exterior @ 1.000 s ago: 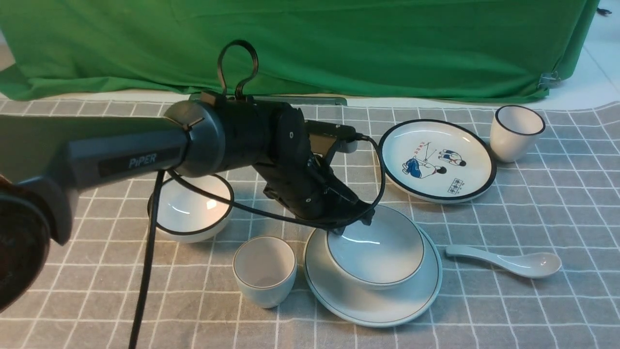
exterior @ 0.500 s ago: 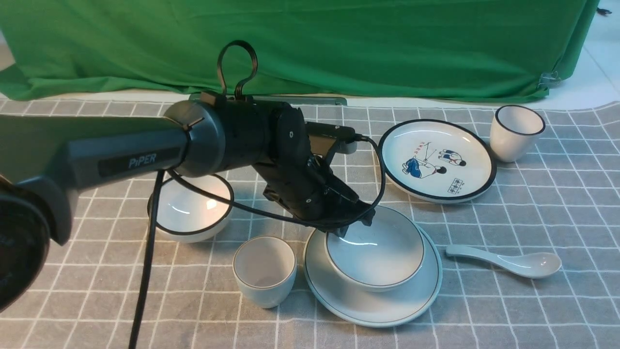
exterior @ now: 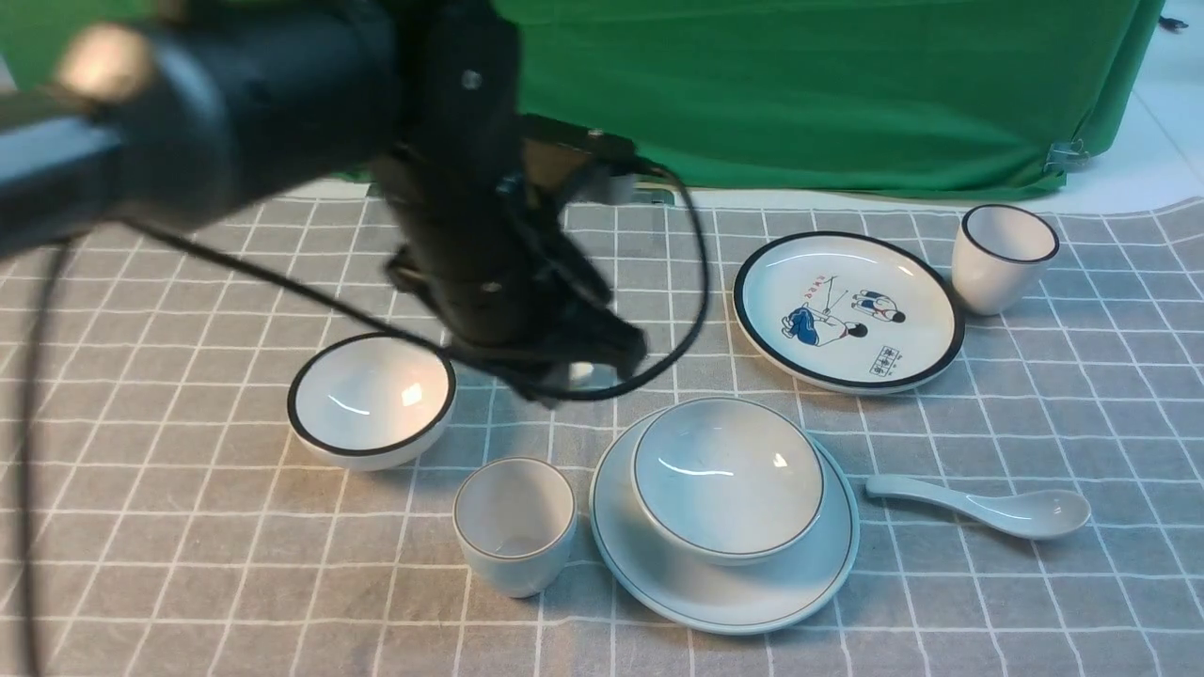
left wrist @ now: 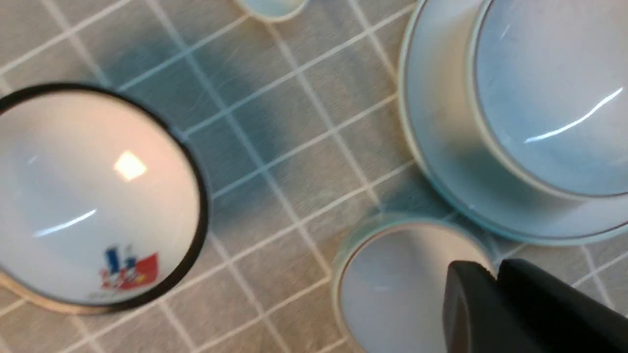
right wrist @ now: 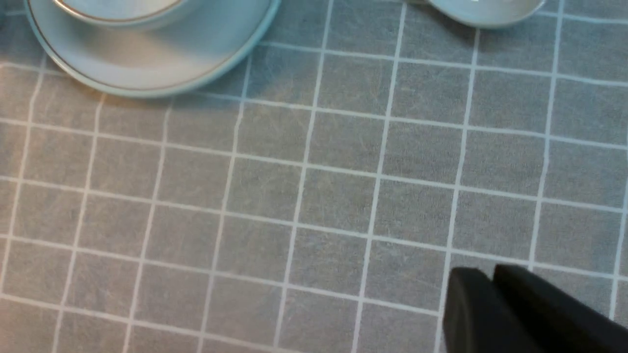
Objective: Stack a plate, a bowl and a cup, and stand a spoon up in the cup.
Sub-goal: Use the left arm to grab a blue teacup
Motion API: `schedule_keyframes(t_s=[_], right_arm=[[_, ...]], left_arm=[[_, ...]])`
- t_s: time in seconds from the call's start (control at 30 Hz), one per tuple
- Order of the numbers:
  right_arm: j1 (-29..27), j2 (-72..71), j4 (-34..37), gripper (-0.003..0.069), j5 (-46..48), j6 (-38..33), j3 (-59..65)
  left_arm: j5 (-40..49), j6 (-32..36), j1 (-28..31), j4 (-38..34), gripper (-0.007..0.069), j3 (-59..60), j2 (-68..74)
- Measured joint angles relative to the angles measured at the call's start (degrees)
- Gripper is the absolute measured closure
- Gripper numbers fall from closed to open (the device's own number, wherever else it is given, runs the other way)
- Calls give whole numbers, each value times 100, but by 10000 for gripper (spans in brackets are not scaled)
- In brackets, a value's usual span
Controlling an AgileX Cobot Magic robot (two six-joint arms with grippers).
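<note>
The pale bowl [exterior: 729,475] sits in the plain pale plate [exterior: 734,611] at the front middle. The small pale cup [exterior: 515,522] stands upright just left of the plate. The plain white spoon [exterior: 988,508] lies on the cloth right of the plate. My left gripper [exterior: 602,367] hangs blurred in the air behind and left of the bowl. In the left wrist view it [left wrist: 493,277] is shut and empty over the cup [left wrist: 392,289], with the bowl [left wrist: 554,98] and plate [left wrist: 441,162] beside it. My right gripper [right wrist: 490,279] is shut and empty over bare cloth, near the plate [right wrist: 147,68] and spoon [right wrist: 485,10].
A black-rimmed white bowl [exterior: 372,400] stands left of the cup. A black-rimmed plate with cartoon figures [exterior: 847,310] and a black-rimmed cup [exterior: 1002,254] stand at the back right. A green cloth [exterior: 752,94] hangs behind the grey checked tablecloth [exterior: 1035,611].
My left gripper has left the bowl's back rim and risen up and back to the left. The bowl stays in the plate.
</note>
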Motion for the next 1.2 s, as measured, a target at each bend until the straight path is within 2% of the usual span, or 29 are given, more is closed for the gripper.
schedule_keyframes(t_s=[0.1, 0.2, 0.37, 0.57, 0.6, 0.7, 0.8, 0.87, 0.93, 1.0, 1.03, 1.1, 1.2], right_arm=[[0, 0, 75, 569, -12, 0, 0], [0, 0, 117, 569, -12, 0, 0], [0, 0, 117, 569, -12, 0, 0], [0, 0, 134, 569, -12, 0, 0], [0, 0, 134, 569, -12, 0, 0], [0, 0, 141, 569, -12, 0, 0], [0, 0, 183, 569, -12, 0, 0], [0, 0, 203, 569, -12, 0, 0], [0, 0, 214, 566, -12, 0, 0], [0, 0, 221, 563, -12, 0, 0], [0, 0, 221, 561, -12, 0, 0], [0, 0, 221, 558, -12, 0, 0], [0, 0, 221, 554, -12, 0, 0]], left_arm=[[-207, -298, 62, 137, 609, 572, -428], [-501, -476, 260, -213, 608, 1121, -634], [-978, -383, 610, -407, 578, 1299, -567], [-1153, -140, 744, -490, 430, 1305, -402], [-1148, -126, 744, -490, 354, 1310, -309], [-1154, -113, 744, -618, 211, 1337, -25], [-1143, -53, 744, -633, 127, 1362, 272], [-1135, 40, 744, -698, 100, 1362, 481], [-1135, 149, 744, -876, 153, 1362, 620], [-1128, 166, 744, -960, 291, 1362, 687], [-1106, 180, 744, -978, 393, 1362, 687], [-1029, 191, 744, -955, 515, 1328, 680], [-738, 161, 744, -820, 589, 1068, 562]])
